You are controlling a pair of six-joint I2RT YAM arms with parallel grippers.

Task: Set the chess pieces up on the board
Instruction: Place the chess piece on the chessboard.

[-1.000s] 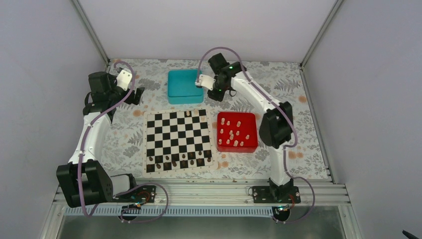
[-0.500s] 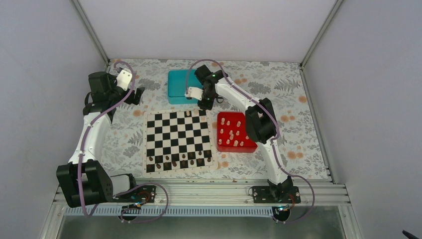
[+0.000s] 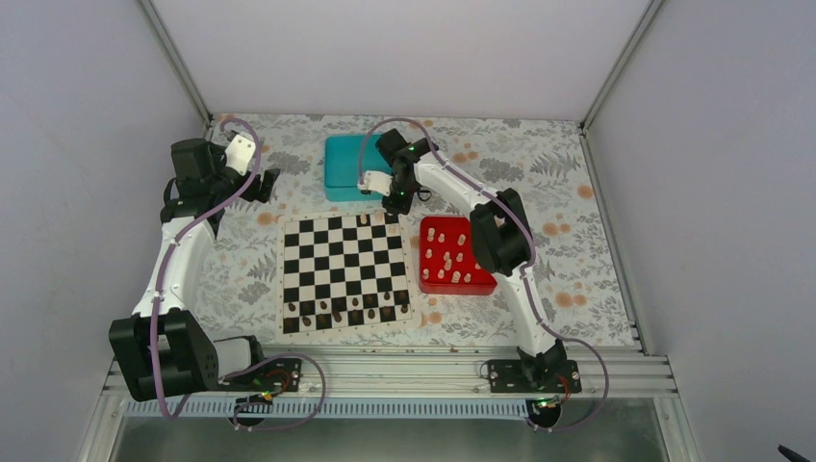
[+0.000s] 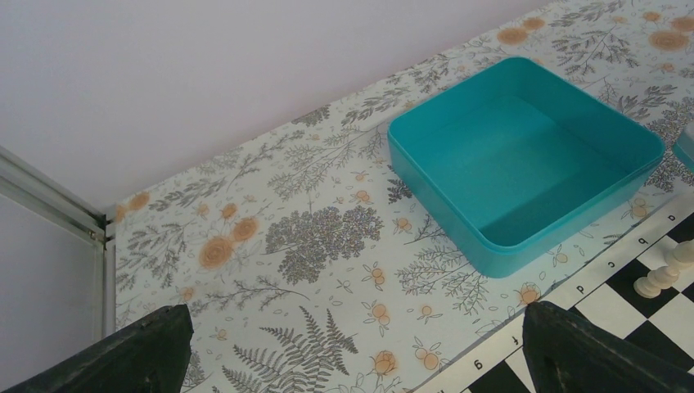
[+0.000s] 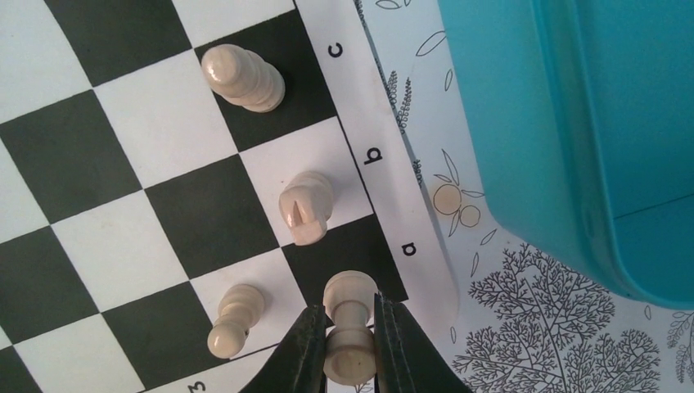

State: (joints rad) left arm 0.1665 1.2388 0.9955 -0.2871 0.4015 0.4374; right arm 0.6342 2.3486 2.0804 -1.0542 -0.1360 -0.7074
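Note:
The checkered board lies mid-table. My right gripper is shut on a cream rook-like piece, held over the black corner square by the letter a; in the top view it is at the board's far right corner. Three cream pieces stand nearby on the board: a knight, a rounded piece and a pawn. Several more cream pieces lie in the red tray. My left gripper is open and empty, above the table left of the teal box.
The empty teal box stands just beyond the board, close to the right gripper; it also shows in the left wrist view. Dark pieces line the board's near rows. The left wrist view shows the board's corner and one cream piece.
My right arm swung from beside the teal box to the board's far right corner, then nearly stopped. The left arm has not moved.

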